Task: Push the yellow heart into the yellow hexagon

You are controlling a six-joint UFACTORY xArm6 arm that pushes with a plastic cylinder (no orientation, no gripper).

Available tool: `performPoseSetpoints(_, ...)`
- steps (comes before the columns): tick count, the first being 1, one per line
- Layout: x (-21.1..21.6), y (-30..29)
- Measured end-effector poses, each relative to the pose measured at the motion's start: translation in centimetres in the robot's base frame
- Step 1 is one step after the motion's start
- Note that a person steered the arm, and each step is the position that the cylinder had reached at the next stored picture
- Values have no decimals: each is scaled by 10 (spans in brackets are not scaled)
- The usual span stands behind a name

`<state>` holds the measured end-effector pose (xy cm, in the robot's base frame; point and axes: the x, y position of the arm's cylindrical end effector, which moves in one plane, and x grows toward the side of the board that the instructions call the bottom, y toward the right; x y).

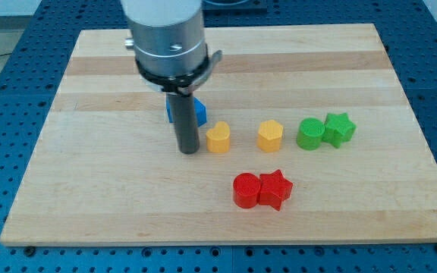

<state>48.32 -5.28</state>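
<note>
The yellow heart [218, 138] sits near the middle of the wooden board [89, 182]. The yellow hexagon [270, 136] lies to its right with a gap of about one block width between them. My tip [188, 150] rests on the board just left of the yellow heart, close to it; I cannot tell whether they touch. The rod and the arm's grey body rise from it toward the view's top.
A blue block [197, 112] sits behind the rod, partly hidden by it. A green cylinder [309, 133] and a green star [339, 128] touch each other at the right. A red cylinder [246, 189] and a red star [275, 189] touch below the middle.
</note>
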Motion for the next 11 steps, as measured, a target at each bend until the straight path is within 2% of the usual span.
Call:
performPoseSetpoints(3, -15, 38)
performPoseSetpoints(8, -5, 41)
performPoseSetpoints(9, 17, 60)
performPoseSetpoints(11, 28, 121)
